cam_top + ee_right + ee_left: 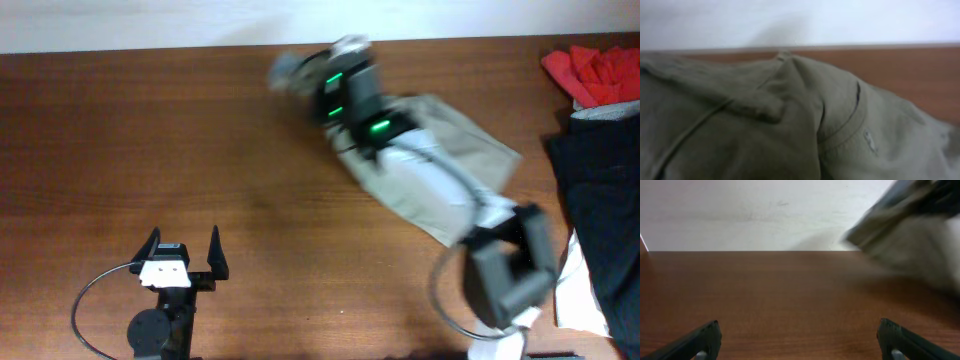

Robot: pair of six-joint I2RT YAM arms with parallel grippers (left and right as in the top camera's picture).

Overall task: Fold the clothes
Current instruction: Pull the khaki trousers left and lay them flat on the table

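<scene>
A khaki garment (pixel 440 150) lies spread on the wooden table (pixel 150 140), right of centre. My right arm reaches over it, and its gripper (pixel 300 72) is blurred at the garment's far left end with a bunch of the cloth raised there. In the right wrist view the khaki garment (pixel 790 115) fills the lower part of the frame and hides the fingers. My left gripper (pixel 185 252) is open and empty near the front left, its fingers wide apart in the left wrist view (pixel 800 347). The garment shows blurred at the upper right of that view (pixel 910 225).
A pile of clothes sits at the right edge: a red garment (pixel 600 72), a grey piece (pixel 600 113), a black garment (pixel 600 200) and a white cloth (pixel 570 290). A white wall (pixel 740 210) runs along the table's far edge.
</scene>
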